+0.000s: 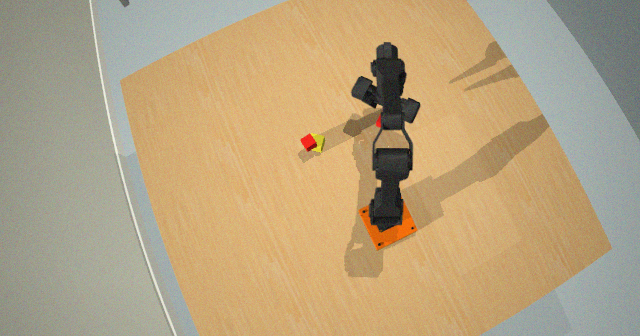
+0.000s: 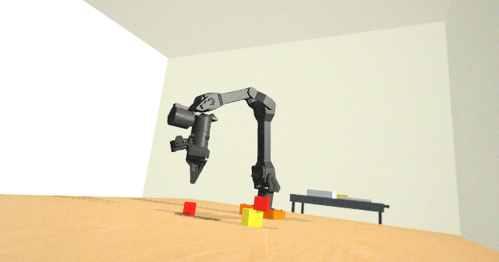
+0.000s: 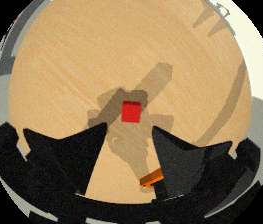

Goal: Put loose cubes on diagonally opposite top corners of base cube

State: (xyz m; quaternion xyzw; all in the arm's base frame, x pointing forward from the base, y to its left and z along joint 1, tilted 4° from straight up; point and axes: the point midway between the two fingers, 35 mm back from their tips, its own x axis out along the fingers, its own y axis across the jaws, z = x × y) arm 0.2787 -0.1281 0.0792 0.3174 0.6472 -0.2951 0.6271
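Observation:
The yellow base cube [image 1: 318, 143] [image 2: 252, 217] stands on the table. One red cube [image 1: 308, 142] [image 2: 262, 203] rests level on top of it, offset over one corner, with part of the yellow top showing beside it. The other red cube [image 1: 379, 121] [image 2: 189, 208] [image 3: 131, 112] lies flat on the table, away from the base cube; in the top view the arm hides most of it. My gripper [image 2: 192, 182] [image 3: 129, 127] is open and empty, pointing down, well above this loose red cube. In the wrist view the cube shows just beyond the fingertips, between them.
The arm's orange base plate [image 1: 407, 226] [image 2: 277, 214] [image 3: 152, 178] is fixed on the wooden table [image 1: 225, 126] [image 2: 117, 231]. A dark side bench [image 2: 351, 203] with boxes stands beyond the table. Shadows of the arm fall around the loose red cube.

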